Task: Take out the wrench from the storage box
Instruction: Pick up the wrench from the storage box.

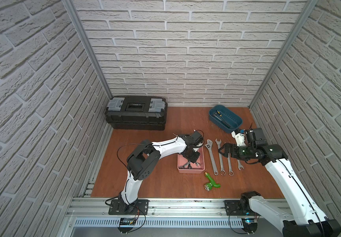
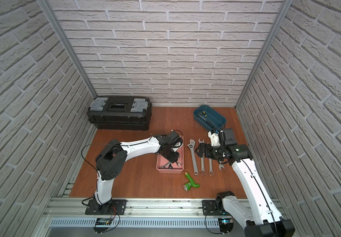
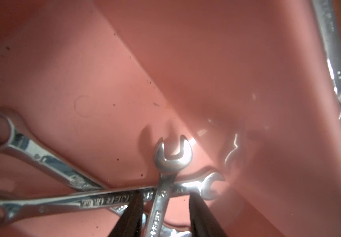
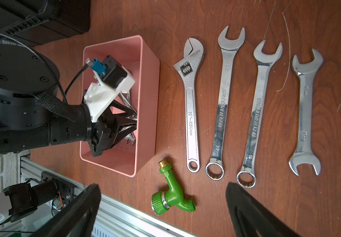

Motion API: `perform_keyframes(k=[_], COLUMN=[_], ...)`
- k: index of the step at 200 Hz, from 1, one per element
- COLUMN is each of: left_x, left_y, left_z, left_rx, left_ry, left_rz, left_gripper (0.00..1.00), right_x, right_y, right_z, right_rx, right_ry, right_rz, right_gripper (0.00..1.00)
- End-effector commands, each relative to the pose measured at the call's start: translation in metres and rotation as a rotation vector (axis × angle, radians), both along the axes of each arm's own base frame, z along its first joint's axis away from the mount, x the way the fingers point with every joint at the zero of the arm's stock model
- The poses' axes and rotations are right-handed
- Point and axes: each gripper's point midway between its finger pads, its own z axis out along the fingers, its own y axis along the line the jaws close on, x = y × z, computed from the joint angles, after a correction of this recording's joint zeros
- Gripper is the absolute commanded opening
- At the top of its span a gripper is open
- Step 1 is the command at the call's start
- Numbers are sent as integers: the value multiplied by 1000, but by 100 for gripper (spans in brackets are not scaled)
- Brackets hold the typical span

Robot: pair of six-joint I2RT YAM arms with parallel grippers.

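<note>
White brick-patterned walls (image 1: 186,61) close in three sides of a reddish-brown wooden bench (image 1: 155,184), which has an aluminium rail (image 1: 186,207) along its front. The pink storage box (image 1: 190,170) sits mid-bench. The left claw (image 3: 165,194) reaches down into it, released, jaws partly apart on either side of the shaft of the wrench (image 3: 172,156), which lies crossed over other small spanners (image 3: 42,203). The right claw (image 1: 221,150) hangs spread wide above a row of large wrenches (image 1: 211,156). A black toolbox (image 1: 135,115) stands at the rear left, a teal tray (image 1: 219,123) at the rear right and a green tap (image 1: 211,181) near the front.
</note>
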Motion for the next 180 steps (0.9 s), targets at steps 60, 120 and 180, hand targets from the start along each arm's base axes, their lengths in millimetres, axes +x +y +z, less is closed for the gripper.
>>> perform_keyframes(k=[60, 120, 180], left_x=[-19, -27, -34], left_y=[19, 15, 31], left_z=[-46, -28, -30], left_rx=[154, 166, 200], left_ry=[22, -8, 33], left_rz=[-48, -70, -104], left_gripper=[36, 34, 39], right_x=[-6, -2, -1], right_y=[0, 1, 0], right_z=[-8, -8, -11], right_rx=[11, 9, 8], right_ry=[9, 9, 9], right_rz=[-11, 6, -3], right_gripper=[100, 100, 100])
